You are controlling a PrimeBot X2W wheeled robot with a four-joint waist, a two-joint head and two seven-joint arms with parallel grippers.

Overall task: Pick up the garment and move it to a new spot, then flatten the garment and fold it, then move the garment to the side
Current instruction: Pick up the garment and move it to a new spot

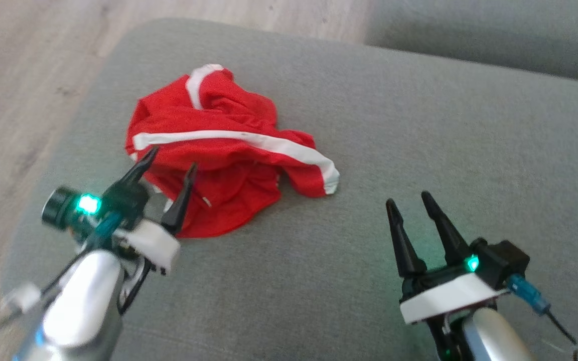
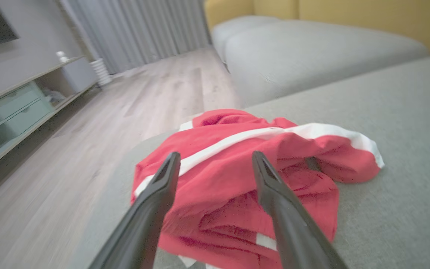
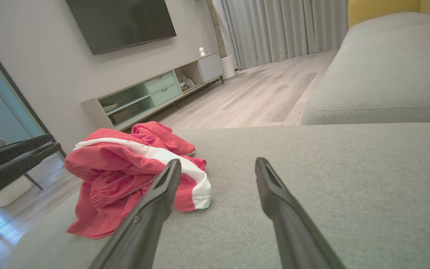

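Observation:
The garment [image 1: 224, 150] is red with white stripes and lies crumpled on a grey cushion [image 1: 419, 140], toward its left end. My left gripper [image 1: 171, 158] hovers over the garment's near-left edge, open, with nothing between its fingers; in the left wrist view the garment [image 2: 230, 175] lies just beyond the open left gripper [image 2: 217, 158]. My right gripper [image 1: 409, 198] stands open over bare cushion, to the right of the garment's white-trimmed tip. From the right wrist view the garment [image 3: 125, 168] sits left of the open right gripper [image 3: 218, 164], and the left gripper's dark fingers [image 3: 17, 157] show at the left edge.
The cushion's rounded left edge drops to a wooden floor [image 1: 23, 90]. A second grey cushion [image 2: 312, 52] lies beyond, with a yellow backrest [image 2: 368, 15] behind it. A low TV cabinet [image 3: 155, 93] and curtains [image 3: 274, 26] stand across the room. Bare cushion stretches right of the garment.

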